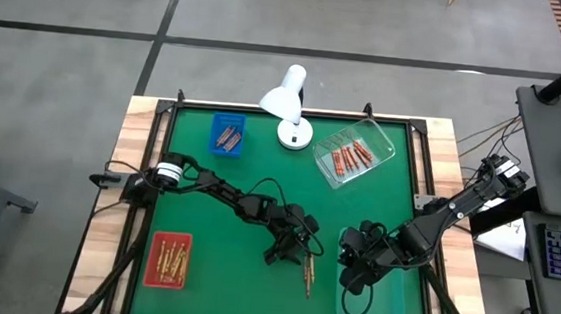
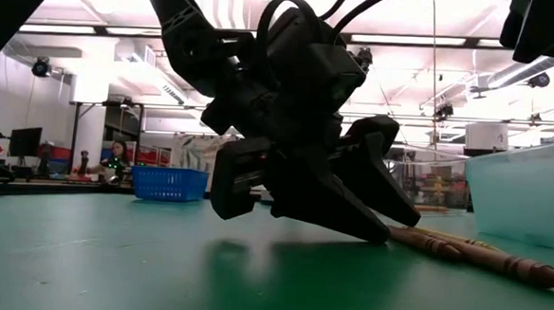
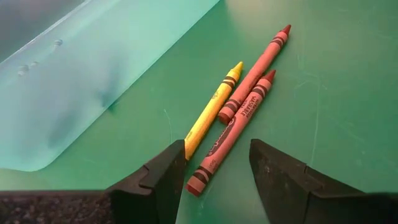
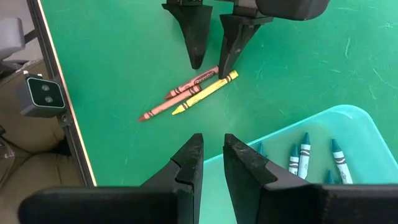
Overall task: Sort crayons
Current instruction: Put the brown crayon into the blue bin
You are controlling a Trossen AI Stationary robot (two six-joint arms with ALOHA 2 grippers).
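Three loose crayons lie side by side on the green mat (image 1: 260, 165): a yellow one (image 3: 211, 112), a red one (image 3: 233, 134) and a second red one (image 3: 258, 65). They also show as a small bunch (image 1: 308, 273). My left gripper (image 3: 217, 149) is low over the mat and open, slanting down. Its fingers stand on either side of the nearer red crayon's end. My right gripper (image 4: 212, 146) hovers higher, over the edge of the teal tray (image 4: 348, 121), its fingers a little apart with nothing between them. My left gripper has one fingertip (image 4: 222, 73) standing right at the yellow crayon's end (image 4: 229, 77), beside the red crayons. I cannot tell whether it touches the crayon. All three crayons lie flat on the mat.
The teal tray (image 1: 389, 301) holds several blue crayons (image 4: 305, 155). A blue tray (image 1: 227, 133), a clear tray (image 1: 353, 155) and a red tray (image 1: 169, 259) also hold crayons. A white desk lamp (image 1: 287, 102) stands at the far middle. The mat has a raised black frame (image 4: 59, 106).
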